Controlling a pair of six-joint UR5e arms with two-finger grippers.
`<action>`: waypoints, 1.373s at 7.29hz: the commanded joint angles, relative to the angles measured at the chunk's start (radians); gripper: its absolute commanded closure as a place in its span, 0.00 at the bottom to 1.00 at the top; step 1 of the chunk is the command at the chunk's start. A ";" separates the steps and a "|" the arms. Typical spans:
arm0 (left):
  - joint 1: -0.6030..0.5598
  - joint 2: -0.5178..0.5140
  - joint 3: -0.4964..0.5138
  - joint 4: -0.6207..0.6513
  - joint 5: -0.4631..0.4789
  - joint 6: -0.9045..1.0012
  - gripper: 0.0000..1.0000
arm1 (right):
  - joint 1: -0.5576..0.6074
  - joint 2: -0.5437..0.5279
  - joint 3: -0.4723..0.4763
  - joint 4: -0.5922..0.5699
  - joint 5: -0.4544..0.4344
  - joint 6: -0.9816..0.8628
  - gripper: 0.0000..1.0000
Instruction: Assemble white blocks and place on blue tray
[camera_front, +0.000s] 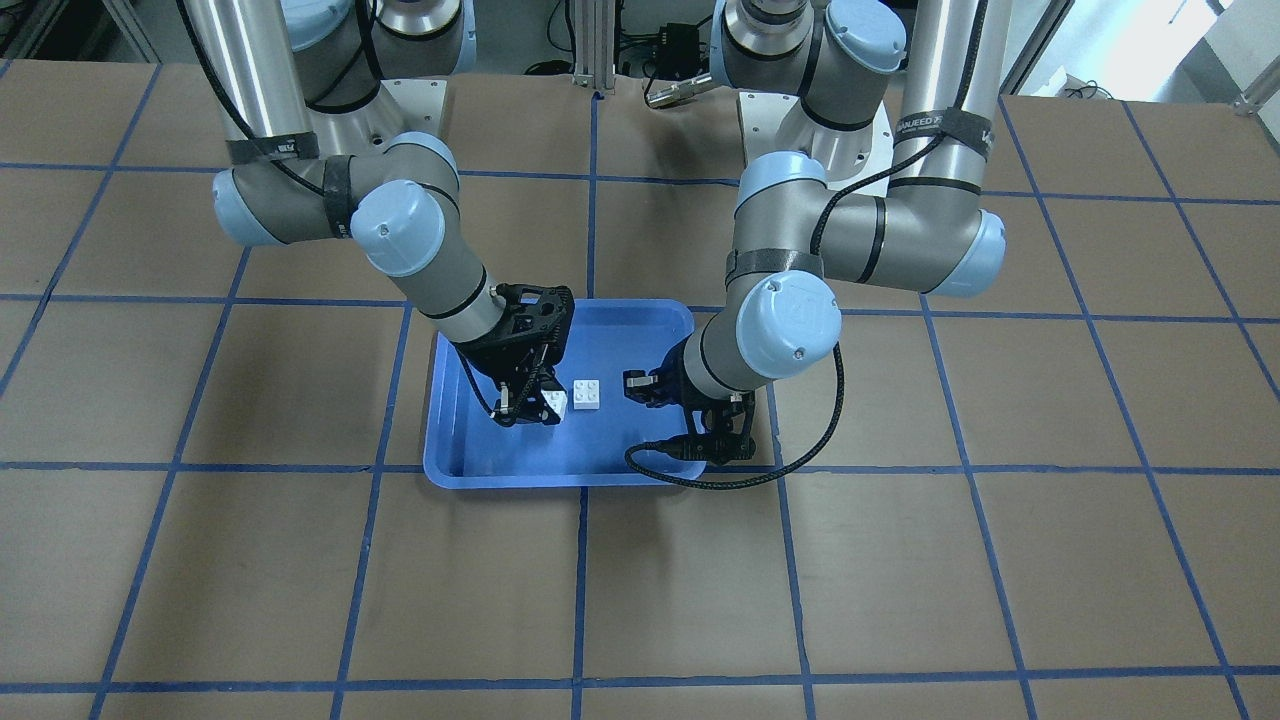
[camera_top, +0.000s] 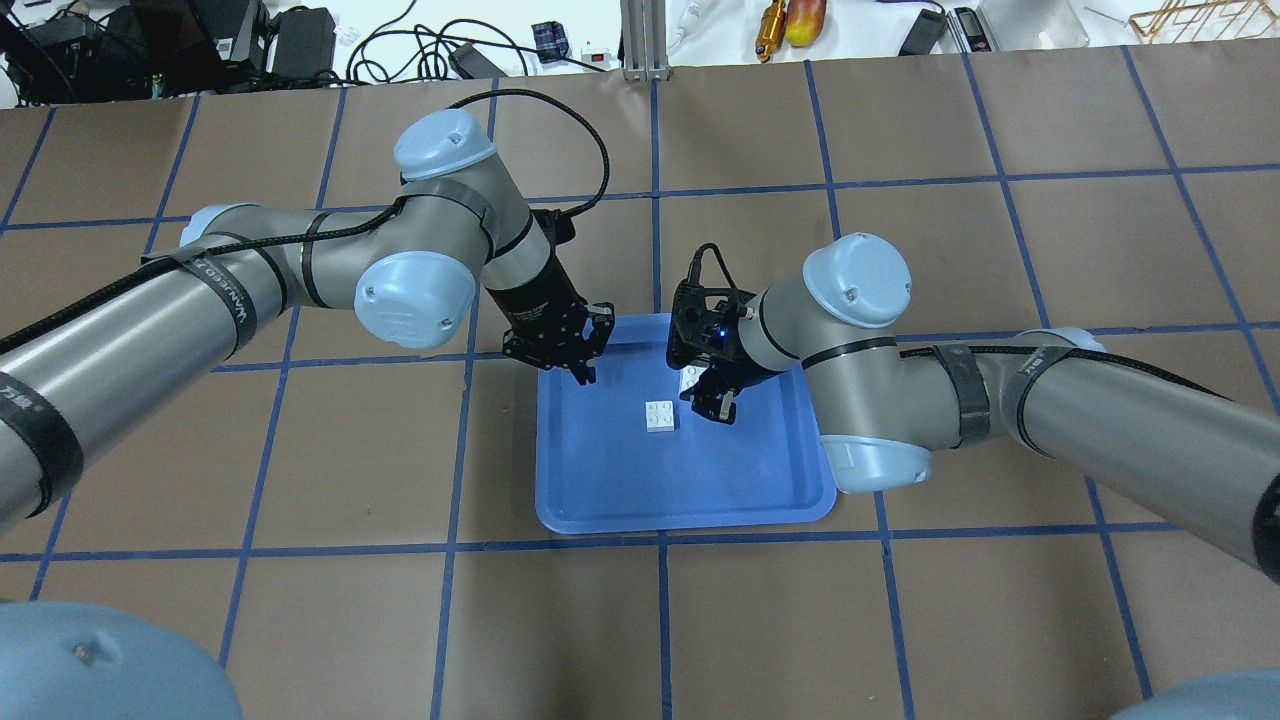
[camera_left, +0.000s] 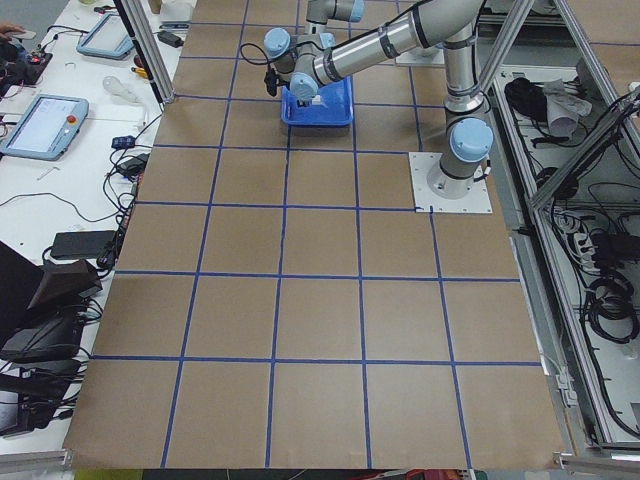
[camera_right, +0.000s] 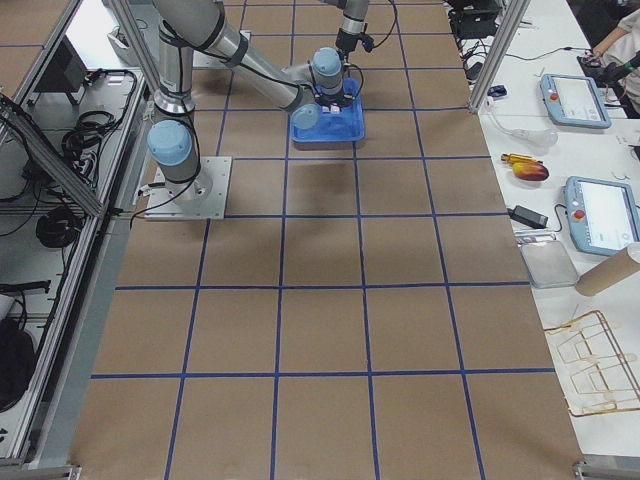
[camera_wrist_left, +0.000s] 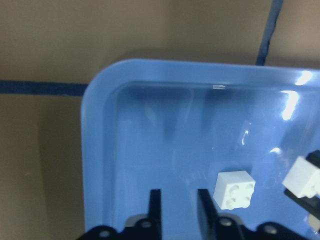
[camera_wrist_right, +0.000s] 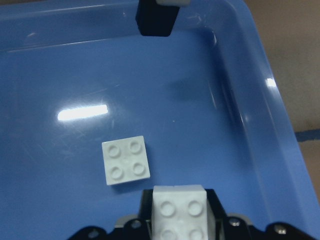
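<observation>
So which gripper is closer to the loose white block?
Right. The right gripper, holding the other block, is just beside the loose white block; the left gripper is farther, near the blue tray's rim.

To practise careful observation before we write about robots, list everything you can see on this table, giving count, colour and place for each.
table: one, brown with a blue tape grid.
blue tray: one, blue, mid-table.
loose white block: one, white, studs up on the tray floor.
held white block: one, white, over the tray.
right gripper: one, black, shut on the held white block.
left gripper: one, black, empty, fingers slightly apart, over the tray near a corner.
left arm: one, grey with pale-blue joints.
right arm: one, grey with pale-blue joints.
</observation>
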 joint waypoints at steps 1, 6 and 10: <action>0.002 0.002 -0.021 0.000 -0.004 0.039 1.00 | 0.007 0.000 0.028 -0.001 -0.007 0.001 1.00; 0.008 -0.004 -0.069 0.015 -0.053 0.082 1.00 | 0.008 0.011 0.034 -0.005 0.000 0.002 1.00; 0.000 -0.035 -0.068 0.027 -0.107 0.078 1.00 | 0.033 0.025 0.034 -0.018 -0.001 0.002 1.00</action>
